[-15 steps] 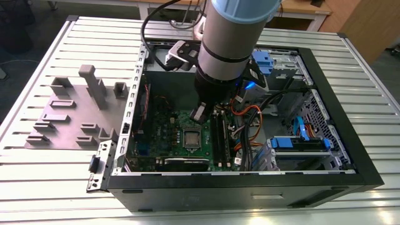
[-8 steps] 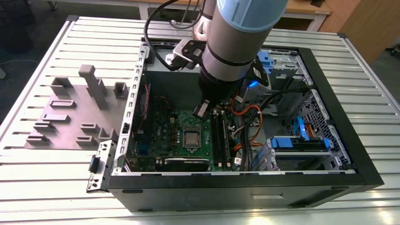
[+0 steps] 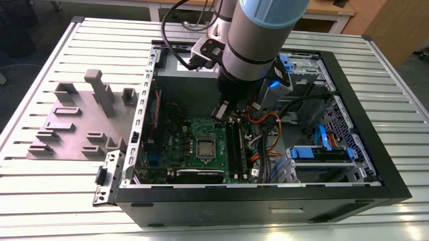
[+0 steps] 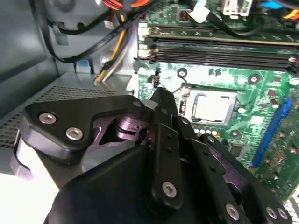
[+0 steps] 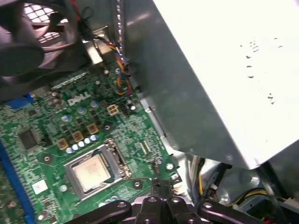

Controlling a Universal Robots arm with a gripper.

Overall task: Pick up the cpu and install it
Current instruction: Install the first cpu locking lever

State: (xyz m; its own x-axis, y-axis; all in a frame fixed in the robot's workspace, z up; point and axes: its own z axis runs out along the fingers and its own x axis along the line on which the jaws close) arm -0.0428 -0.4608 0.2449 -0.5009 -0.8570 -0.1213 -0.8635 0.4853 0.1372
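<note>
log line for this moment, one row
cpu: in socket on board | claw: over board, near socket, off cpu

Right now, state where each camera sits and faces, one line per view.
Exterior view: high up, looking down into the open black computer case; grey robot arm shows.
First wrist view: on the arm, facing the green motherboard; black gripper shows.
Second wrist view: likewise, past the gripper.
All share the square silver cpu.

arm (image 3: 258,35) reaching steeply down | pincer (image 4: 162,98) tips closed together, empty
</note>
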